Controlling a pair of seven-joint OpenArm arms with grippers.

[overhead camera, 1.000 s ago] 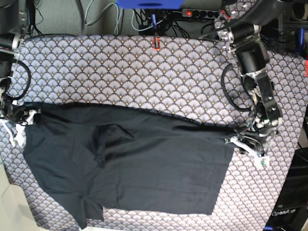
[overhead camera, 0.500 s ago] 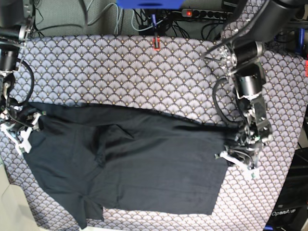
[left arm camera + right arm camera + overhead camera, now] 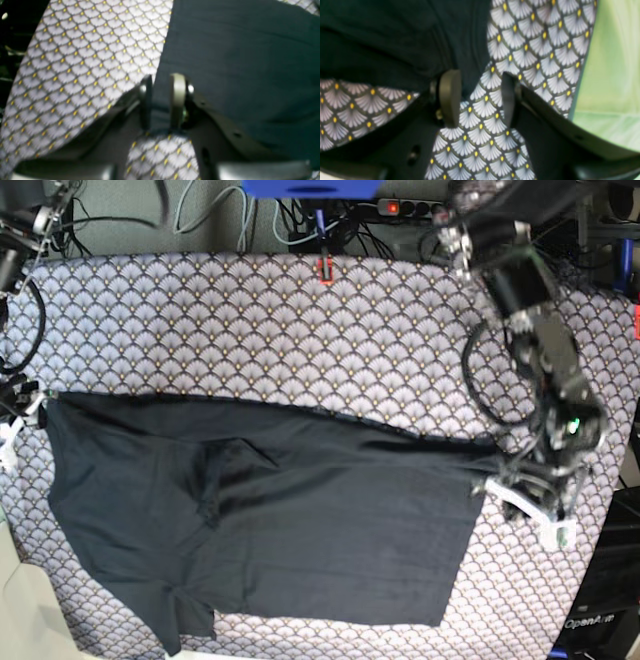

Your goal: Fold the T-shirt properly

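T-shirt [image 3: 300, 530]: I see it lying flat on the patterned cloth [image 3: 300, 330], folded lengthwise, its fold line running across the table.
Left gripper [image 3: 161, 100]: I read it raised empty above the T-shirt's corner, dark fabric seen beneath narrow jaws at the garment's edge.
Right gripper [image 3: 480, 100]: jaws spread, only cloth between them; the T-shirt's edge lies well below one finger [image 3: 448, 96].

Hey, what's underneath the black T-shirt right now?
The T-shirt lies on the grey scallop-patterned cloth, which shows around it. Whatever is beneath the shirt's middle is covered.
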